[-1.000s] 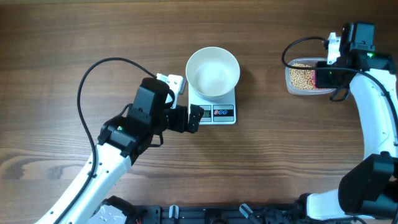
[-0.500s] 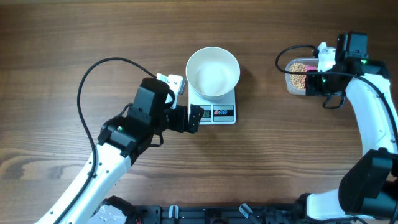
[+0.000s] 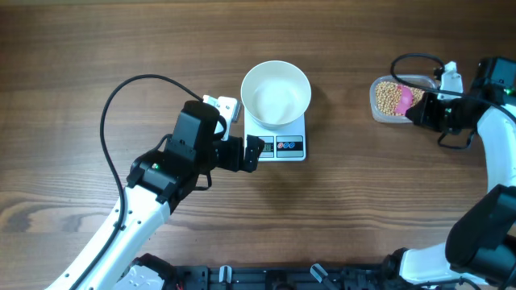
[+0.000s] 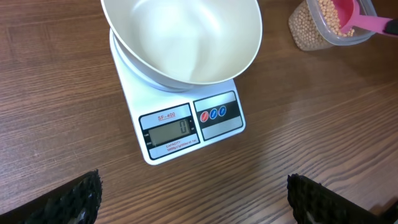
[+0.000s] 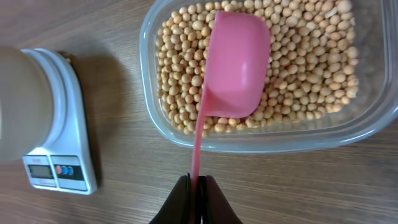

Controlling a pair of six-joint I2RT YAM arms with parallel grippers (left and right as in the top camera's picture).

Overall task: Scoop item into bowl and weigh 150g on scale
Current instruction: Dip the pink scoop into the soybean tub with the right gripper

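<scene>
The wooden table [image 3: 97,48] is carrying everything, and the two arms are working it from opposite sides. The left gripper [image 3: 251,152] is hovering just beside the display edge of the scale [image 3: 282,138], its fingers spread fully wide and holding nothing. The scale is sitting near the table's middle, and the white bowl [image 3: 276,94] is resting on top of it, looking empty from above and from the left wrist view; the display seems to be showing zero, though it is small.

Well off to the right, the clear plastic tub [image 5: 155,112] is holding the beans [image 5: 180,81]. The right gripper [image 5: 196,186] is pinching its fingers tightly shut on the thin handle of a pink scoop [image 5: 236,71], whose cup is lying among the beans with its rounded back facing the wrist camera.

To my eye this is the first scooping step, with nothing yet in the bowl. Next, the right arm needs to dig the cup under the beans, turn it level so they stay in, then carry it across to the bowl and tip gently.
</scene>
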